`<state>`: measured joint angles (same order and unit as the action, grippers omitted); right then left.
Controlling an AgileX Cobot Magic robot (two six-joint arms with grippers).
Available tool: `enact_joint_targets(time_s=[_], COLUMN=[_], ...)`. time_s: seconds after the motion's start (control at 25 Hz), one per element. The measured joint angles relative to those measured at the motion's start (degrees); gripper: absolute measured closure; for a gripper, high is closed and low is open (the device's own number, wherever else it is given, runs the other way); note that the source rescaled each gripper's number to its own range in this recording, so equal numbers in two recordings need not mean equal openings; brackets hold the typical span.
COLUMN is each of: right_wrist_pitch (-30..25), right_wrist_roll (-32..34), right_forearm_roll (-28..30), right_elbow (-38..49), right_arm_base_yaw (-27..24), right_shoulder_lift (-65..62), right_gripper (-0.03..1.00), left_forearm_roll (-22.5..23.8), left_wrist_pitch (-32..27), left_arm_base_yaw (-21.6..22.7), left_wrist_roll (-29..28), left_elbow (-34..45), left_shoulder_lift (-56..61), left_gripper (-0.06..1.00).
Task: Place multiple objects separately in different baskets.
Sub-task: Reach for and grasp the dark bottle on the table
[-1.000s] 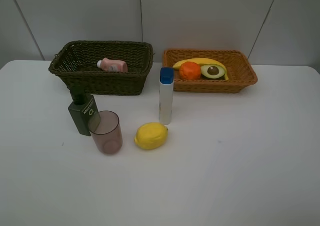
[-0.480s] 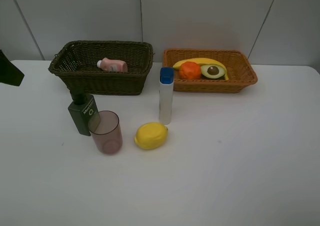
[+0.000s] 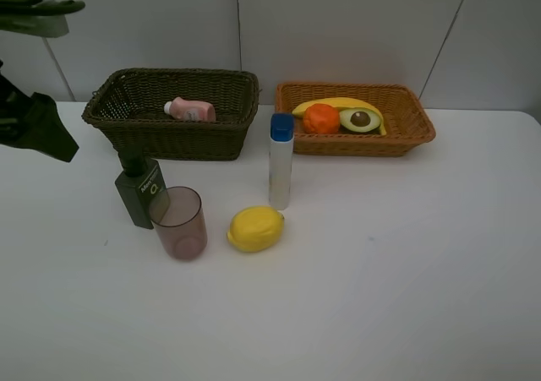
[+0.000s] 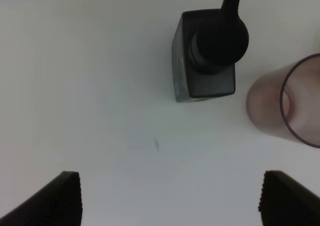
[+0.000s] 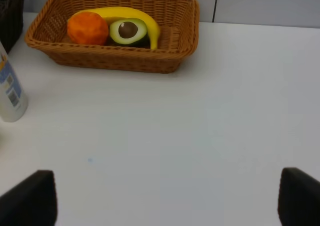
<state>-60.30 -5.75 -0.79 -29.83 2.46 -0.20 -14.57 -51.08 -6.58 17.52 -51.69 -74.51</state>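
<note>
The dark brown basket (image 3: 177, 140) holds the small pink bottle (image 3: 191, 109), lying on its side. Just to its right, apart from it, the orange-tan basket (image 3: 355, 144) holds the banana (image 3: 338, 104), the orange (image 3: 320, 119) and the halved avocado (image 3: 361, 120), pressed close together. In front of the baskets, four things stand on the bare table (image 3: 406, 254). The dark green pump bottle (image 3: 139, 191) is just before the dark basket, with the pinkish tumbler (image 3: 179, 223) upright against its right side. The lemon (image 3: 254, 228) lies beside the tumbler, and the tall white blue-capped bottle (image 3: 280, 166) stands upright behind the lemon.

The table is plain matte white, with a faint small mark (image 4: 156, 145) near the pump bottle and a tiny bluish speck (image 5: 90, 160) on its right half. Behind it rises a pale grey wall (image 3: 355, 26) of panels with thin dark seams.

The left arm (image 3: 38, 132) shows at the left edge. The left pincer (image 4: 170, 198) hangs over the table near the pump bottle, jaws wide apart and empty. The right pincer (image 5: 165, 198) is likewise spread wide, holding nothing, facing the orange-tan basket.
</note>
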Motion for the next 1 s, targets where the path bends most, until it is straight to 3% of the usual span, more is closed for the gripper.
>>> enact_joint_targets(time_s=[0.68, 1.0], right_wrist_pitch=[0.0, 0.0], right_wrist_roll=[0.0, 0.0], right_forearm_roll=[0.0, 0.0], right_elbow=[0.0, 0.0], right_arm_base_yaw=[0.0, 0.0], right_shoulder_lift=[0.0, 0.0], right_gripper=[0.07, 0.07], left_forearm_roll=[-1.2, 0.8], left_wrist_pitch=[7.0, 9.2], left_arm_base_yaw=[-8.0, -8.3], left_wrist_roll=[2.2, -0.7], left_elbow=[-3.5, -5.3], left_shoulder_lift=[-11.8, -16.7], left_gripper=[0.0, 0.0])
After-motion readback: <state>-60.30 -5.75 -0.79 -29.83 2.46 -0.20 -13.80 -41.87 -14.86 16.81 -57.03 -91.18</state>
